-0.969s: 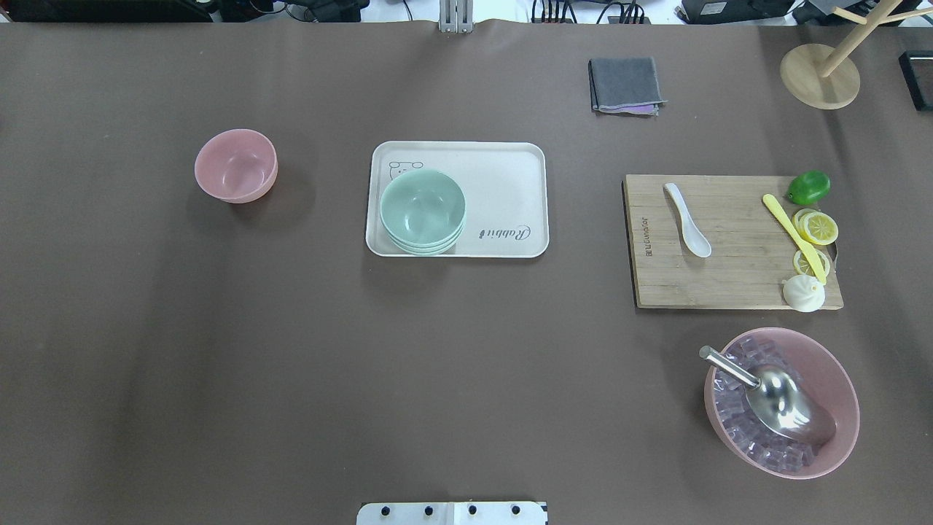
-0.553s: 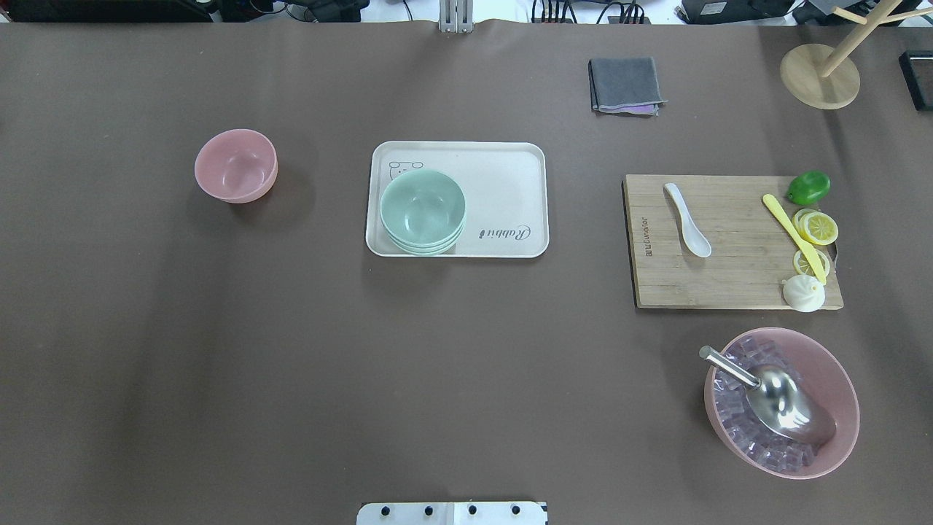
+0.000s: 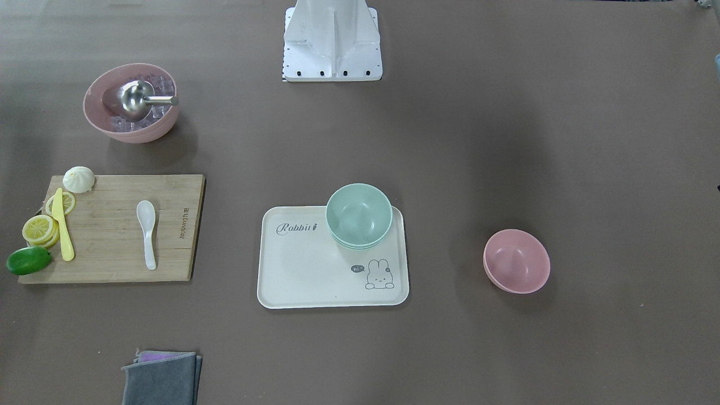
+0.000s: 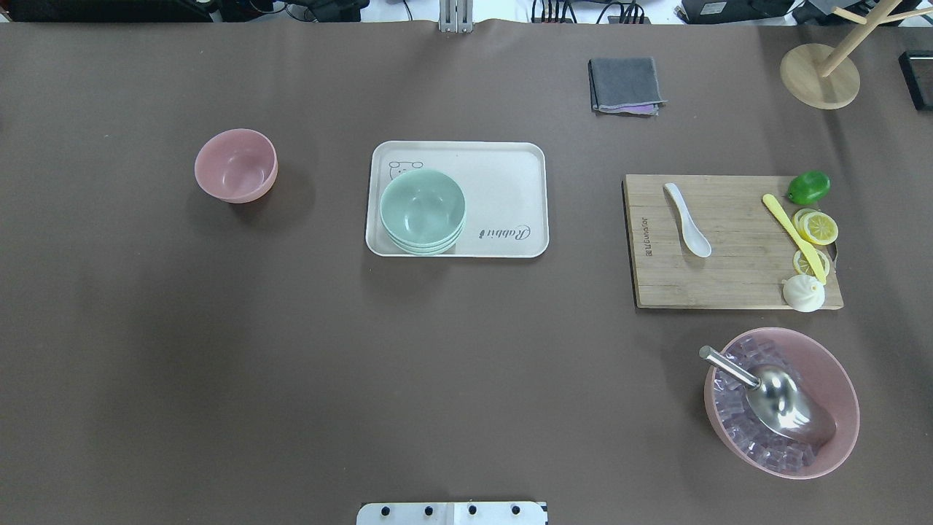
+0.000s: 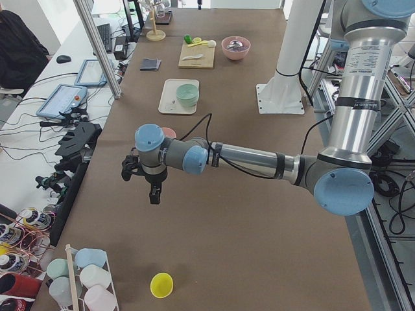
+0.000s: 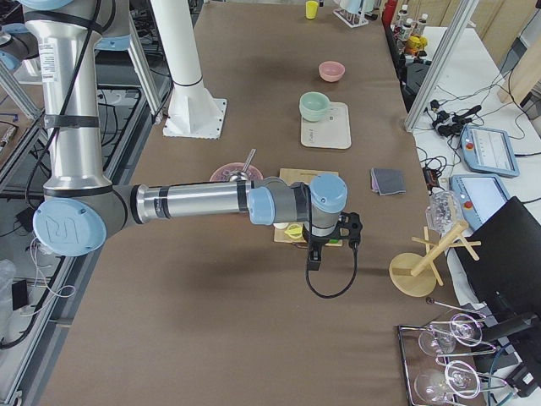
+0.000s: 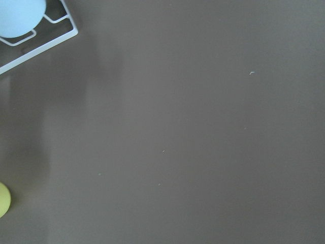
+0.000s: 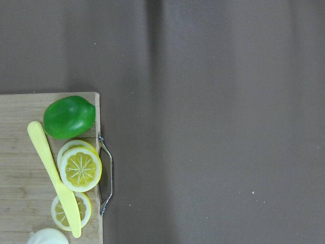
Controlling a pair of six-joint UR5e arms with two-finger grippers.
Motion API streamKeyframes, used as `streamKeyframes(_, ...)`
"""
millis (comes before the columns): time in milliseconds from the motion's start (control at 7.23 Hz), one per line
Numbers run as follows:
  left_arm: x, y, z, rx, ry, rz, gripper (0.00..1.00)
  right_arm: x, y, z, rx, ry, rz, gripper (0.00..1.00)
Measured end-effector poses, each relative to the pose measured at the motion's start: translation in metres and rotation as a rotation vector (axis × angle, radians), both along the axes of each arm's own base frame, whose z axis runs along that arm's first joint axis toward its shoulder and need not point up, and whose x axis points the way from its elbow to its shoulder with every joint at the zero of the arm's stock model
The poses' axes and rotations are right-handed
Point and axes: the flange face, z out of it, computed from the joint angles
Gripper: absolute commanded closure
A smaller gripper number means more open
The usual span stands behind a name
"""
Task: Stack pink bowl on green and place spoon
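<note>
Table (image 4: 466, 379), brown cloth: both arms reach out over its ends, and neither touches anything. Left pincer (image 5: 150, 184) hangs above bare cloth. Right pincer (image 6: 321, 245) hangs just off the outer edge of the cutting board (image 4: 729, 277). Opening of either pincer: cannot tell, since only the side views show them. Tray (image 4: 503, 175) sits well inboard of both, between them. It carries the green bowls (image 4: 423, 208), nested mouth up at one end, so the target looks ready to receive. Pink bowl (image 4: 235, 165) stands upright and alone on the cloth, inboard of the left pincer and nearer to it than the tray; judged that arm's pick. Spoon (image 4: 687, 220) lies flat on the board, inboard of the right pincer; judged that arm's job. Pink bowl not stacked yet.
</note>
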Motion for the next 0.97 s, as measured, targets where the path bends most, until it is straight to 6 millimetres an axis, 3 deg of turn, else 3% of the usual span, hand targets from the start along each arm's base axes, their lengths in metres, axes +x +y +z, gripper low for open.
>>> streamKeyframes(277,0.049,-0.015,-0.056,0.076,0.026,0.050,0.02,0.000,0.000,0.000,-0.002,0.000,0.000,0.00)
streamKeyframes(415,0.074,-0.020,-0.074,0.105,0.038,0.079,0.02,0.000,0.000,0.000,-0.002,-0.001,0.000,0.00)
streamKeyframes(692,0.127,-0.028,-0.088,0.059,0.071,0.071,0.02,-0.001,0.000,0.000,-0.003,-0.001,-0.001,0.00)
streamKeyframes(969,0.200,-0.053,-0.093,0.005,0.112,0.052,0.02,-0.004,0.000,0.000,0.000,-0.002,-0.008,0.00)
